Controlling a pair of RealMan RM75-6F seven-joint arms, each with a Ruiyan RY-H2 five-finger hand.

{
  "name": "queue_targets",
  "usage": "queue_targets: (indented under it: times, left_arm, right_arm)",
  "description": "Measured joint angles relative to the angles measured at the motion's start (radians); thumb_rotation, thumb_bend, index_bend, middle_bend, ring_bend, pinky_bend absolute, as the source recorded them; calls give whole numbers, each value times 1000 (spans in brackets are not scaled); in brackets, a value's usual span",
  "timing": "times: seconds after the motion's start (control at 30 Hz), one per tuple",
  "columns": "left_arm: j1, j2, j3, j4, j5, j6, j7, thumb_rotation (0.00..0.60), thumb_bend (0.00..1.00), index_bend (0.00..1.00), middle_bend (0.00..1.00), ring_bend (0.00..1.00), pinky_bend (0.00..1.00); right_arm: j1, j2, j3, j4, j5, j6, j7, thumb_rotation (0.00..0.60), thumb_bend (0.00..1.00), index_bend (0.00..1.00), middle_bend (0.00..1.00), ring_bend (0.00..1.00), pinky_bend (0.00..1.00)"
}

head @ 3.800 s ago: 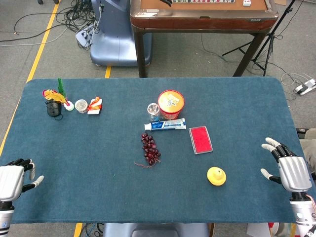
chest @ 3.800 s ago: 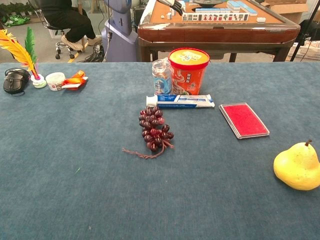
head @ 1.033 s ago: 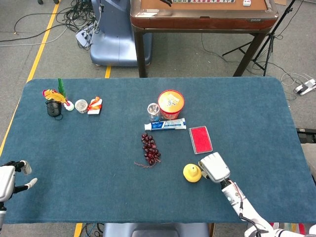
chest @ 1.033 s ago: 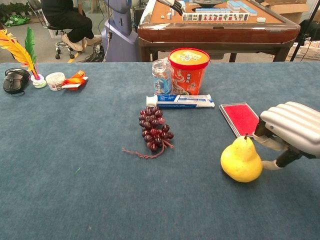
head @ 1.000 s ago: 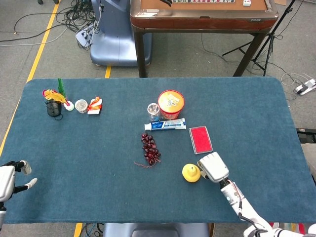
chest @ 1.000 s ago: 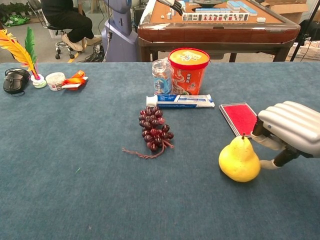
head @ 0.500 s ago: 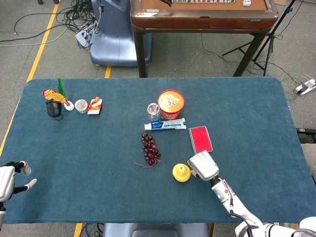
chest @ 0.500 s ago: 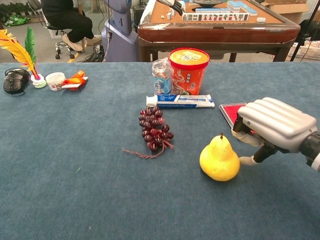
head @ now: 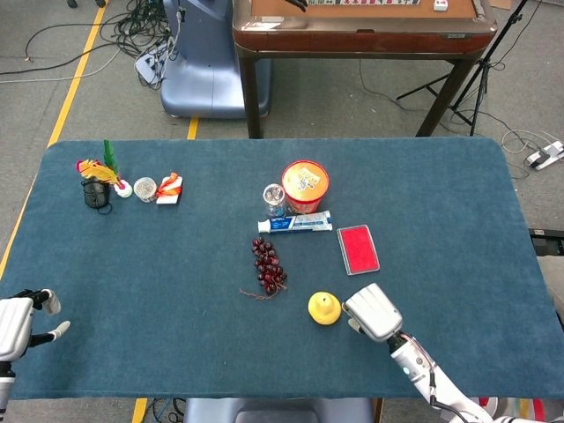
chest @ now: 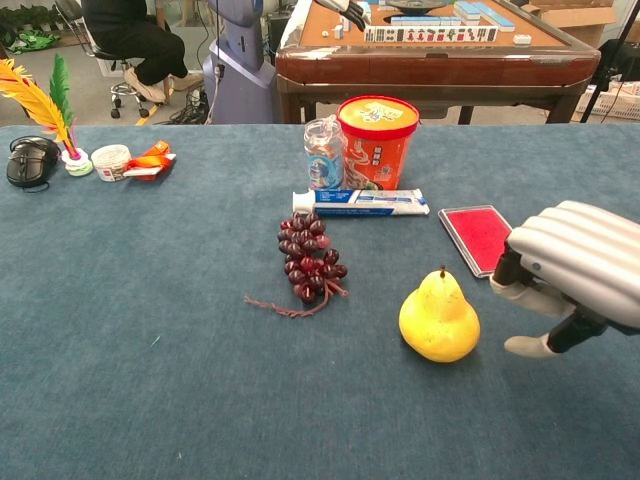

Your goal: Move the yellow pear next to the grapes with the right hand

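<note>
Yellow and upright, the pear (chest: 438, 320) stands on the blue cloth of the table (chest: 150, 400), stem up, near the bunch of dark red grapes (chest: 310, 262) and to its right, with a strip of bare cloth between the two. My right hand (chest: 575, 275) sits just beside the pear on its far side from the grapes, apart from it, with a visible gap between fruit and fingertips; the fingers (chest: 590, 250) are curled down together and the thumb juts out low, and nothing is held in it. In the head view the same right hand (head: 372, 312) lies close to the pear (head: 323, 308), not touching. My left hand (head: 19, 323) rests at the near left edge of the table, holding nothing, fingers slightly apart. Behind the grapes lies a toothpaste tube (chest: 361, 202), with a small clear bottle (chest: 323, 153) and a red tub (chest: 377, 140) standing behind it. A flat red case (chest: 480, 237) lies just behind my right hand.
</note>
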Motion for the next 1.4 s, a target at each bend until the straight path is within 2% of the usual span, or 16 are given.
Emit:
queue_targets:
  times: [0.33,0.8,1.4]
  left_arm:
    - [3,7,-4,-3,-8,3,-13,600,115,620,581,508,608]
    - [3,10,-2,-3,-4,1,-19,600,116,620,581,508,608]
    - [4,14,-1,-6,-5,0,-26,600,116,620,581,508,608]
  right_arm:
    - [9,-75,-14,27,-29,-23,-40,600,0,1000,1000,1000,1000]
    - [33,-200,53,145,-13,-1,-35,600,0,1000,1000,1000,1000]
    - [96,-261,116,262,42,-40,-17,600,0,1000,1000,1000,1000]
